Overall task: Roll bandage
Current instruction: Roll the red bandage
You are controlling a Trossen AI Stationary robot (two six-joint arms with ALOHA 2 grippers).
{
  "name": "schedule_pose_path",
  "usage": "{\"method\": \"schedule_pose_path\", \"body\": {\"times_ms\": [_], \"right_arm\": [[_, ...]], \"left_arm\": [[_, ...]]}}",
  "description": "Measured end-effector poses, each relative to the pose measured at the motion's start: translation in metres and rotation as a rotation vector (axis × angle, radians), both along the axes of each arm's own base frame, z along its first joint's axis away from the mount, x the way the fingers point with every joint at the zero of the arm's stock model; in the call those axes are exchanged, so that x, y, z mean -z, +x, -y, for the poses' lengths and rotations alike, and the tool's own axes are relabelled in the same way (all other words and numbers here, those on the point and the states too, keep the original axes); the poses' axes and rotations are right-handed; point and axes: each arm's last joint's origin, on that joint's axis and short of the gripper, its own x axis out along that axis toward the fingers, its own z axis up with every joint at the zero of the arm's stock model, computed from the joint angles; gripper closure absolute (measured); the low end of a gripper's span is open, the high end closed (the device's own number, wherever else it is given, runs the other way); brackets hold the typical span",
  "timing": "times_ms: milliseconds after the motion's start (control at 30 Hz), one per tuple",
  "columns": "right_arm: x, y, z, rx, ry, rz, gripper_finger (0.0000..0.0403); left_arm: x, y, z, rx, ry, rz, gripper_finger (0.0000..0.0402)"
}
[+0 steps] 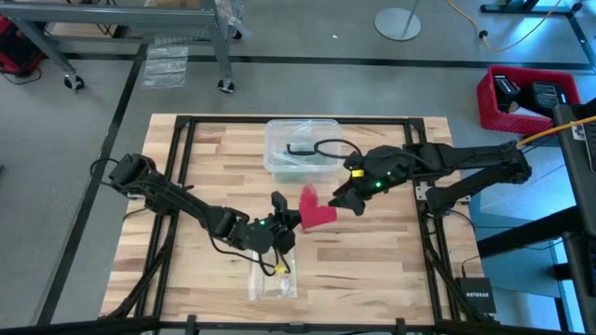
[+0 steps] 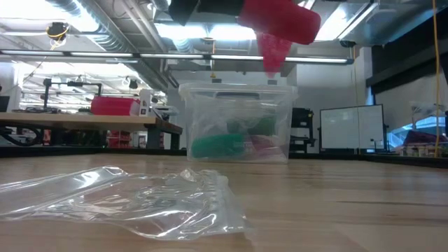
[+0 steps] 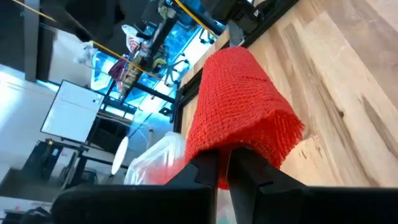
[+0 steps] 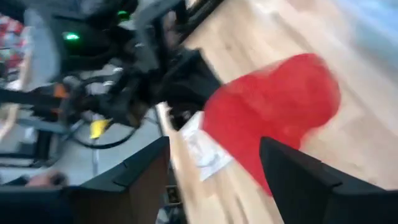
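A crumpled clear plastic bag (image 2: 133,199) lies nearest the front edge of the wooden table (image 1: 372,261), flat on the planks. Just behind it, the left gripper (image 1: 282,216) holds the red bandage (image 1: 317,213) above the tabletop, its 2 dark fingers (image 3: 205,171) pinched together on the fabric's lower edge. In the left wrist view the bandage is a loosely wound roll of open-weave mesh with a frayed, flaring end, clamped between the fingers and raised off the wood. From table height the roll hangs high in the air, a loose tail of red fabric drooping beneath it.

On the bandage's other side, the right gripper (image 1: 346,198) sits close beside the roll with its 2 fingers spread wide apart; in the right wrist view the red roll lies just ahead of the gap between them, and contact cannot be confirmed.

Farther back, near the table's far edge, stands a clear plastic box (image 1: 300,149) with a black handle on its lid, holding a green item (image 2: 218,145) and something reddish beside it. Beyond the table, a red crate (image 1: 521,98) rests on the workshop floor.
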Motion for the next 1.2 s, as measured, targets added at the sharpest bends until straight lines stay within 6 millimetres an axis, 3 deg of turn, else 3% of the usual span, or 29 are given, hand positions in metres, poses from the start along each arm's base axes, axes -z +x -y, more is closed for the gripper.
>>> {"method": "schedule_pose_path", "body": {"times_ms": [333, 600, 733, 867, 1000, 1200], "right_arm": [[0.000, -0.010, 0.004, -0.066, -0.294, 0.004, 0.0150], [0.008, -0.053, -0.007, -0.025, -0.610, -0.036, 0.0150], [0.030, -0.066, -0.018, -0.062, -0.640, 0.091, 0.0150], [0.065, -0.059, -0.033, -0.062, -0.683, 0.271, 0.0150], [0.104, -0.046, -0.036, 0.019, -0.744, 0.300, 0.0150], [0.110, -0.033, -0.034, 0.003, -0.795, 0.338, 0.0150]], "left_arm": [[-0.001, -0.002, 0.007, 0.039, -0.171, 0.064, 0.0391], [-0.048, -0.026, -0.004, 0.067, -0.343, 0.210, 0.0391], [-0.065, -0.032, -0.018, 0.063, -0.363, 0.256, 0.0391], [-0.070, -0.028, -0.034, 0.076, -0.385, 0.274, 0.0391], [-0.069, -0.024, -0.045, 0.088, -0.419, 0.275, 0.0391], [-0.071, -0.021, -0.052, 0.116, -0.455, 0.285, 0.0391]]}}
